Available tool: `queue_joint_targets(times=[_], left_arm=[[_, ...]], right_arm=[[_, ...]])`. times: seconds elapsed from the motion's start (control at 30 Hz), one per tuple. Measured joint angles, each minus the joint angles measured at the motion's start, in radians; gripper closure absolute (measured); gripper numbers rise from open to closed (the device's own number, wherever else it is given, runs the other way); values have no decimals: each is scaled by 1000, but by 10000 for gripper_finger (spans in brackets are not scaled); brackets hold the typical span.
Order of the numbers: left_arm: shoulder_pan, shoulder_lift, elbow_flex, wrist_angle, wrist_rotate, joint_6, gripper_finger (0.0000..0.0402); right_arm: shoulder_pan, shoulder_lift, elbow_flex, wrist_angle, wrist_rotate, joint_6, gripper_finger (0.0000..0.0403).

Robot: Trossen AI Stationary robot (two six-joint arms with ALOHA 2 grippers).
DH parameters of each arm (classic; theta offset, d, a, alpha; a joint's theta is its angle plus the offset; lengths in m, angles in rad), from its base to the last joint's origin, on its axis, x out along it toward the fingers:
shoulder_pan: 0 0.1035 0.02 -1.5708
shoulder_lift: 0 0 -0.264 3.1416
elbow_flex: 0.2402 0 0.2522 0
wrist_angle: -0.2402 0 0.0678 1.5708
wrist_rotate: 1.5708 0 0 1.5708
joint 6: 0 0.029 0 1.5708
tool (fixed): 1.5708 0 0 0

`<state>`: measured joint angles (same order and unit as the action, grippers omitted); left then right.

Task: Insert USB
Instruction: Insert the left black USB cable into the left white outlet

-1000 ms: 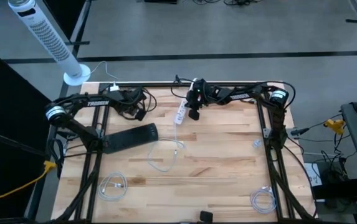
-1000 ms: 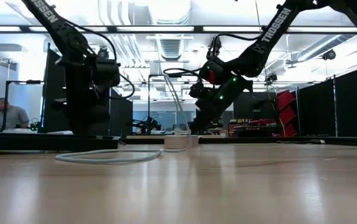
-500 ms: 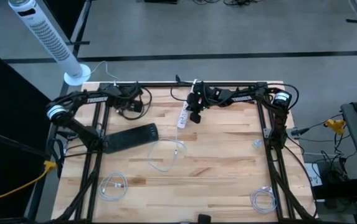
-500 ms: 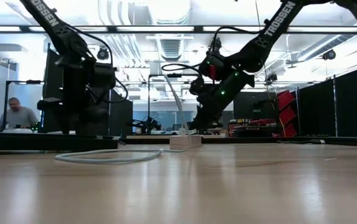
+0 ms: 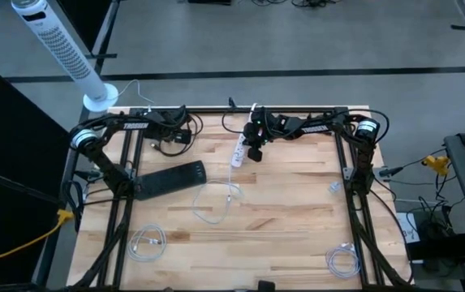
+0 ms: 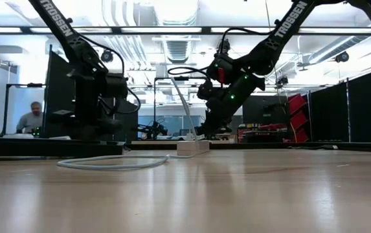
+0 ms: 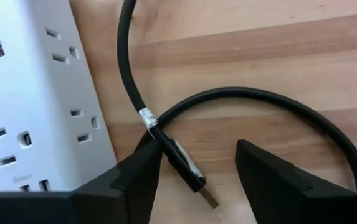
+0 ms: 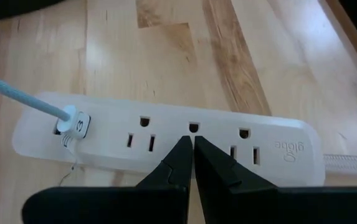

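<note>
Wooden planks of the worktop [image 5: 281, 203] are carrying a white power strip [image 5: 236, 148] near the far edge. The right gripper [image 8: 192, 151] is hovering directly over that strip with its fingers pressed together and nothing between them; a white cable's plug [image 8: 73, 122] is sitting in a port at one end of the strip. The left gripper [image 7: 197, 171] is hanging low over the worktop at the far left [image 5: 179, 138], its fingers spread wide apart. A black USB cable [image 7: 240, 102] is looping across the wood there, and its USB plug [image 7: 190, 174] is lying flat between the open fingers, touching neither, just beside a second white power strip [image 7: 35, 99]. A black keyboard [image 5: 171, 178] is lying nearer the front, and coiled white cables [image 5: 147, 242] are resting towards the near edge.
</note>
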<state>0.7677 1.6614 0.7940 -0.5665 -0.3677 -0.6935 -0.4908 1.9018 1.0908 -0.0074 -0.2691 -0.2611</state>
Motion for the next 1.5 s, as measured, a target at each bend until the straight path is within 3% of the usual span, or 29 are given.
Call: queue_joint_targets(times=[0.13, 0.3, 0.33, 0.43, 0.57, 0.77, 0.9, 1.13, 1.33, 1.5], left_arm=[[-3, 1, -1, 7, 13, 33, 259], [-22, 3, -2, 23, 35, 112, 374], [-32, 1, -4, 29, 29, 131, 380], [-77, -19, -10, 61, 11, 173, 379], [-159, -83, -13, 153, 98, 220, 379], [-276, -199, -27, 401, 169, 312, 379], [-336, -263, -28, 528, 159, 382, 379], [-401, -342, -56, 699, 200, 441, 379], [-409, -363, -152, 1017, 310, 483, 379], [-415, -360, -216, 1173, 366, 502, 379]], right_arm=[[3, -1, 0, 0, 0, -1, 400], [13, -8, 0, -1, -27, -45, 400], [13, -13, 0, -2, -43, -54, 400], [18, -38, 0, 0, -72, -74, 400], [27, -82, 0, 1, -75, -99, 400], [41, -113, 1, 40, -119, -160, 400], [45, -129, 1, 35, -150, -253, 400], [52, -275, 1, 28, -160, -339, 400], [59, -304, 1, 153, -164, -208, 394], [59, -282, 0, 262, -181, -90, 343]])
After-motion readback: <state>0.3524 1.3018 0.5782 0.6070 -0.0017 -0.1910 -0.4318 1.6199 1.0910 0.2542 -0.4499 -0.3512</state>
